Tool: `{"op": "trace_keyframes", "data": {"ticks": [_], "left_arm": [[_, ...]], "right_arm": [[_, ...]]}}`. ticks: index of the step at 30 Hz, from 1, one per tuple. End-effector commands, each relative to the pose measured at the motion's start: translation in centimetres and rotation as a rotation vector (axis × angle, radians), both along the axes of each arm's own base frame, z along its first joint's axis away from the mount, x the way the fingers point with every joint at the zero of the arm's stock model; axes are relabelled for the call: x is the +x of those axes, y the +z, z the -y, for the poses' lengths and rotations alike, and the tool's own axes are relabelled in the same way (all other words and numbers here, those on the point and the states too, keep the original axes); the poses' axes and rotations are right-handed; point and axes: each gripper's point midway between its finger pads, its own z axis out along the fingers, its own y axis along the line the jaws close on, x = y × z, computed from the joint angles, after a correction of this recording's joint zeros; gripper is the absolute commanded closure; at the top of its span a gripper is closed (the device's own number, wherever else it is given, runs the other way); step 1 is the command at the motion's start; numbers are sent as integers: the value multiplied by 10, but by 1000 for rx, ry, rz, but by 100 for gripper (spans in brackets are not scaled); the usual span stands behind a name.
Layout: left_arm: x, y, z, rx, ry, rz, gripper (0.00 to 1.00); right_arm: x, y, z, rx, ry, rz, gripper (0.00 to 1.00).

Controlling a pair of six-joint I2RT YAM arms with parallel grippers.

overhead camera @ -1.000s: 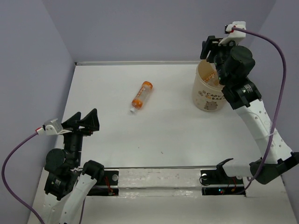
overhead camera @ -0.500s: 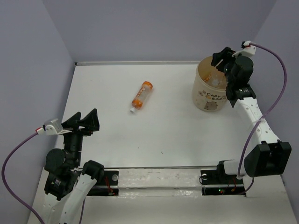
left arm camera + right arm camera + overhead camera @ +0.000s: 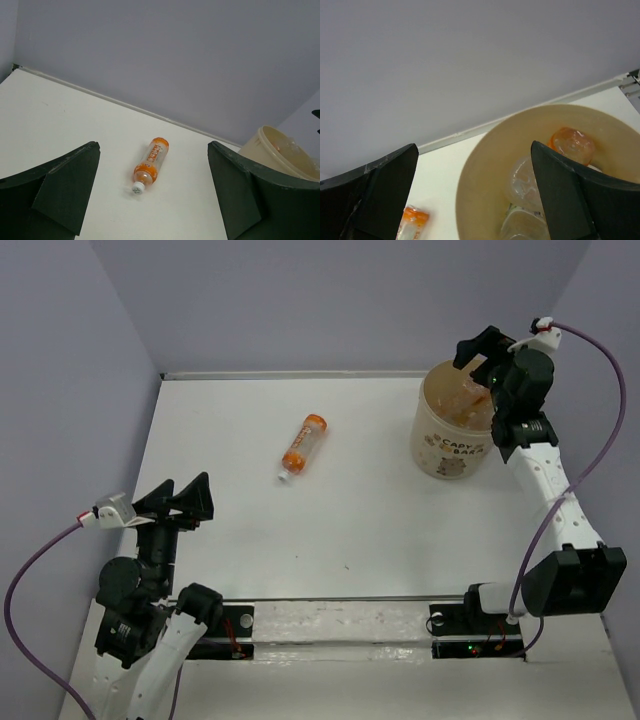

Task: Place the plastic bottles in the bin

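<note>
1 orange-label bottle point(image 3: 302, 447) is outside the bin. It lies on its side on the white worktop point(image 3: 330, 530), left of centre and toward the back. Its white cap points toward the near-left and its base toward the back wall. Nothing touches it.

The bin point(image 3: 428, 445) stands upright at the far right of the worktop, close to the back wall and well apart from that bottle. Dark "CAPY BARA" lettering faces the camera.

The right wrist view looks down into the bin point(image 3: 485, 150):
- 1 orange-tinted bottle point(image 3: 572, 142) lies against the inner wall.
- A clear bottle point(image 3: 524, 181) sits beside it.
- More clear plastic lies lower down, partly cut off by the frame edge, so I cannot tell the exact count.
- The loose bottle point(image 3: 410, 222) shows at the bottom left, outside the rim.

The right gripper point(image 3: 481, 362) hangs over the far right part of the bin's rim. Its jaws are spread wide and hold nothing. In its own view, the right gripper point(image 3: 474, 150) has the bin's mouth framed between its fingers.

The left gripper point(image 3: 180, 502) is near the left edge of the worktop, at the near side, well apart from the bottle and the bin. It is released, with its jaws apart and nothing held. In its wrist view, the left gripper point(image 3: 153, 147) has the loose bottle point(image 3: 150, 165) between its fingers, further out on the worktop. The bin point(image 3: 280, 150) is at the right edge.
</note>
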Motion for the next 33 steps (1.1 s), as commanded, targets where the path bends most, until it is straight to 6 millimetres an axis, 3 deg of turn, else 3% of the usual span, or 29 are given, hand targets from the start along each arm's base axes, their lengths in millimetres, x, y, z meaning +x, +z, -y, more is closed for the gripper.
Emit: {"op": "trace_keyframes", "data": {"ticks": [1, 2, 3, 5, 6, 7, 8, 10, 11, 12, 14, 15, 18, 19, 21, 23, 24, 25, 26, 27, 33], "left_arm": [[1, 13, 1, 1, -4, 43, 1], [1, 14, 1, 1, -2, 47, 1], [1, 14, 0, 0, 1, 46, 1], [2, 13, 1, 2, -2, 43, 1], [3, 12, 1, 5, 0, 40, 1], [3, 12, 1, 5, 1, 40, 1], [3, 12, 1, 4, 1, 39, 1], [3, 13, 1, 5, 4, 39, 1], [4, 12, 0, 6, 6, 36, 1], [4, 11, 0, 6, 9, 34, 1], [3, 12, -1, 4, 10, 38, 1], [2, 13, -1, 4, 11, 41, 1], [1, 13, -1, 3, 9, 45, 1], [0, 13, -1, 2, 8, 47, 1], [-1, 14, -2, 0, 8, 48, 1], [-3, 15, -2, -6, 6, 56, 1], [-4, 15, -2, -6, 1, 59, 1], [-4, 15, -1, -4, -1, 59, 1], [-4, 16, -1, -6, -1, 62, 1], [-5, 17, -1, -7, -4, 64, 1], [-8, 17, 1, -11, -24, 72, 1]], "right_arm": [[-31, 76, -33, -28, 114, 132, 0], [-33, 73, -44, -36, 131, 115, 0], [-39, 75, -74, -39, 191, 114, 0], [-44, 68, -105, -54, 234, 91, 0], [-45, 51, -145, -58, 311, 50, 0], [-44, 40, -158, -55, 305, 22, 0], [-35, 15, -178, -65, 318, -32, 0], [-37, -9, -219, -59, 326, -74, 0], [-34, -21, -231, -52, 317, -90, 0], [-26, -47, -246, -52, 306, -138, 0], [-24, -59, -273, 9, 284, -129, 0], [-12, -79, -285, 36, 259, -158, 0], [5, -101, -307, 96, 265, -203, 0], [14, -129, -315, 109, 250, -250, 0], [25, -148, -323, 116, 225, -277, 0], [39, -183, -333, 83, 201, -348, 0], [43, -192, -337, 79, 199, -369, 0], [48, -188, -344, 87, 206, -376, 0], [52, -195, -348, 83, 205, -388, 0], [56, -217, -351, 60, 194, -418, 0], [75, -250, -363, 83, 174, -483, 0]]}}
